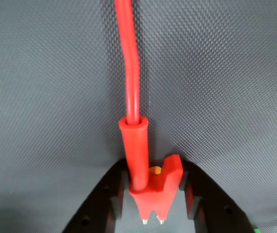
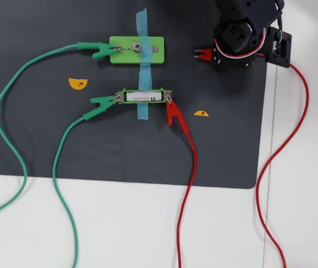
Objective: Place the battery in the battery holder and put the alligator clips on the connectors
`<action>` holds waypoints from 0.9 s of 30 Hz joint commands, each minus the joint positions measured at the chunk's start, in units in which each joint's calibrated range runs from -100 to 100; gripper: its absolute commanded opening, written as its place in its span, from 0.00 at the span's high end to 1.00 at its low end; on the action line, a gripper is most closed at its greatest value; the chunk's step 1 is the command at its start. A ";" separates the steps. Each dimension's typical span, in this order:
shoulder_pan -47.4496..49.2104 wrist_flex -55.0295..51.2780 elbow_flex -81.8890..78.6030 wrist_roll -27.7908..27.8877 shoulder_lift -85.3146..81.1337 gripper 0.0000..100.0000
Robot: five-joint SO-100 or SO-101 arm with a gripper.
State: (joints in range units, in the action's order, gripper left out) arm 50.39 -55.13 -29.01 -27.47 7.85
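1. While two green alligator clips (image 2: 101, 51) are seen in the overhead view already fastened at the left ends of the green block (image 2: 136, 49) and the battery holder (image 2: 143, 96), the job is judged to be near its close.
2. At centre, the battery (image 2: 142, 96) is shown seated in the holder, which is fixed to the dark mat (image 2: 47, 145) by blue tape (image 2: 142, 61); a red alligator clip (image 2: 173, 111) is seen clamped on the holder's right connector (image 2: 168, 97).
3. Further right, the gripper (image 2: 199, 54) is shown closed around a second red clip (image 1: 150, 187), its sleeve pinched between the black fingers (image 1: 116, 199) in the wrist view, the metal tips protruding below and the red wire (image 1: 129, 53) running upward across the mat.
4. The clip is held near the block's right connector (image 2: 157, 49), not yet touching it.
5. A miss is judged possible: the tab is small, and a slight tilt could send the teeth onto plastic.
6. Drag from the long trailing wire could also twist the clip in the grasp, or the taped block could be nudged.
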 commanded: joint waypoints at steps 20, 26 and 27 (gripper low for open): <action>-6.02 -0.18 -6.17 6.77 -13.77 0.99; -8.04 -0.52 -6.25 6.56 -13.77 0.99; -8.95 -0.52 -6.25 6.45 -13.77 0.99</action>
State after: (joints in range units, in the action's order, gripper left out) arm 45.02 -55.56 -35.58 -20.96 -3.57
